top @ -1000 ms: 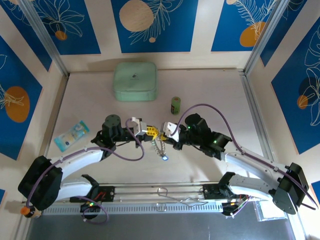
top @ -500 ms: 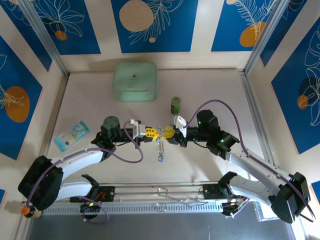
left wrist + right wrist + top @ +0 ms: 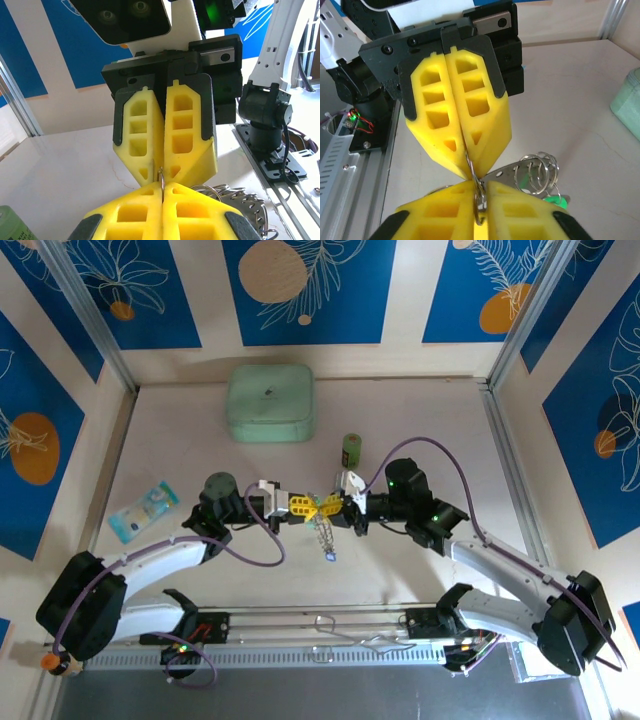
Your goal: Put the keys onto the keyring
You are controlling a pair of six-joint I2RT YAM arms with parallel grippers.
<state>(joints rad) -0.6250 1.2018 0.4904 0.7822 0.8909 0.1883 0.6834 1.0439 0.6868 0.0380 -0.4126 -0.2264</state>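
Mid-table, just beyond the arms' bases, the left tool (image 3: 311, 506) and the right tool (image 3: 327, 507) meet tip to tip above the table (image 3: 430, 420). The left has its yellow fingers pressed together, the right's are still slightly apart, closing, with only a thin silvery wire of the keyring (image 3: 321, 530) between them. In the left wrist view that wire stands upright in the slit where the two pairs of fingertips touch. In the right wrist view it shows as a small loop at the same meeting point.

The rest of the keyring trails from the tools toward the near side as a beaded strand. The keys (image 3: 330, 556) are at its near end, a blue head nearest. From the right wrist, a cluster of metal rings and a flat silvery blade sit just right of the pinch, with a green head beside them.

Level with the tools, near the table's left edge, lies a blue-and-white packet (image 3: 143, 510); its print is too small to read. Farther off, slightly right of the tools, stands a small green cylinder (image 3: 351, 450), whose dark label cannot be read. At the far side sits a mint-green square box (image 3: 270, 402) — lid on, contents hidden.
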